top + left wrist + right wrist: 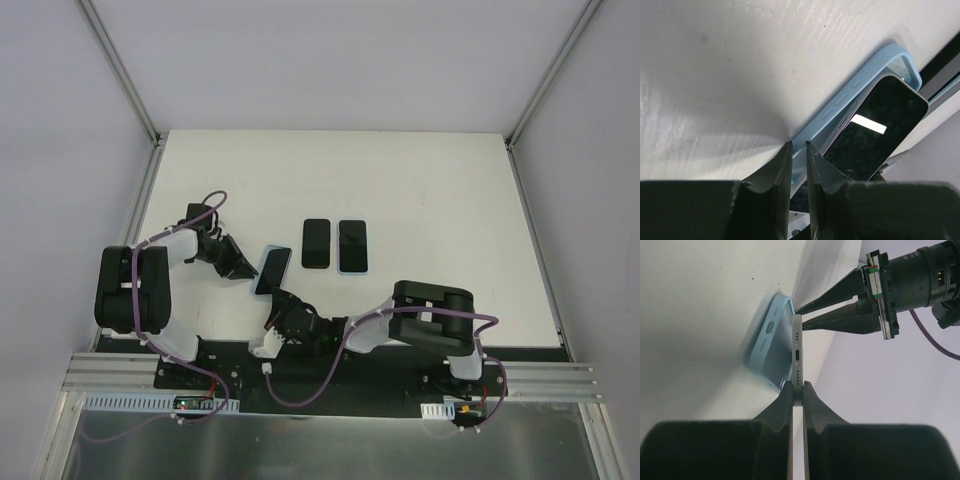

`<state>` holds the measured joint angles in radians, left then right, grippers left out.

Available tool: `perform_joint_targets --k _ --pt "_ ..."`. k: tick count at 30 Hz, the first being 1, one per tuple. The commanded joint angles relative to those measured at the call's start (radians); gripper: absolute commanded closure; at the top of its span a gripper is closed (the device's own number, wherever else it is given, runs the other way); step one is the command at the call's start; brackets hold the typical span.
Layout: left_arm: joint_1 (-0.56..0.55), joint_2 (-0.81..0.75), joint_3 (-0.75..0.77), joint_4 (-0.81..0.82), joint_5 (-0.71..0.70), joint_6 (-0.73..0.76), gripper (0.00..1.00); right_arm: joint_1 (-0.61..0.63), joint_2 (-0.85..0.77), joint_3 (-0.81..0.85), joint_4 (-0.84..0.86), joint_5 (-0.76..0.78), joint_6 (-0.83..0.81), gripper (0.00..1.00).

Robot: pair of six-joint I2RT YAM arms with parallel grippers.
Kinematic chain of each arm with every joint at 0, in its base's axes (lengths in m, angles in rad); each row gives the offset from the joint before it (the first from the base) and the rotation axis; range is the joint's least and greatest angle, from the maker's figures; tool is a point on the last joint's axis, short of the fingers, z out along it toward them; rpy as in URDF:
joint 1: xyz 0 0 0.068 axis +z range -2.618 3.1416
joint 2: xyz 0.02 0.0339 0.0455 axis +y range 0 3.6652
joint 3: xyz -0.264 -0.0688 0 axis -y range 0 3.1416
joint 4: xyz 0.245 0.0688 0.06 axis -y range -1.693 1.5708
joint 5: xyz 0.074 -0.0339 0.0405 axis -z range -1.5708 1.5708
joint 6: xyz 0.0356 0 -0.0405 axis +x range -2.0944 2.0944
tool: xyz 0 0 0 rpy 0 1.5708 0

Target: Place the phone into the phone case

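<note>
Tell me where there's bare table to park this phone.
Bare: the far table strip beyond the black phone and blue-edged phone, plus everything right of them. Crowded: near-left, where left gripper and right gripper hold case and held phone.

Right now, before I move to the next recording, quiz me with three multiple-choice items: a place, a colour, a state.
1. The phone sits: A between left hand and right hand; B at the far edge; C on the floor.
2. The case is: A red; B light blue; C black.
3. The right hand is: A open; B shut on the phone; C unseen.
A, top view shows it; B, its rim is pale blue; B, fingers pinch the phone's end.
</note>
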<state>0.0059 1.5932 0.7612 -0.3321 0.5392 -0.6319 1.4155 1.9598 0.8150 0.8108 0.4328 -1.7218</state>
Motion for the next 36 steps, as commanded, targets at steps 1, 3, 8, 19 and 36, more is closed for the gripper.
perform_joint_targets --k 1,3,8,19,36 --pt "-0.003 -0.053 -0.043 -0.013 -0.062 -0.025 0.87 0.003 0.01 0.007 0.109 -0.009 0.021 0.95" --pt "-0.03 -0.065 -0.051 -0.012 -0.053 -0.029 0.87 0.0 0.02 0.003 0.116 -0.015 0.019 0.95" --pt "-0.034 -0.119 -0.04 -0.013 -0.013 -0.04 0.84 0.0 0.048 -0.011 0.154 -0.037 -0.033 0.97" --pt "-0.034 -0.02 0.194 -0.097 -0.114 0.061 0.54 -0.004 0.085 -0.06 0.338 -0.062 -0.099 0.99" --pt "-0.037 0.333 0.527 -0.157 -0.013 0.156 0.57 -0.058 0.154 -0.03 0.485 -0.105 -0.174 0.93"
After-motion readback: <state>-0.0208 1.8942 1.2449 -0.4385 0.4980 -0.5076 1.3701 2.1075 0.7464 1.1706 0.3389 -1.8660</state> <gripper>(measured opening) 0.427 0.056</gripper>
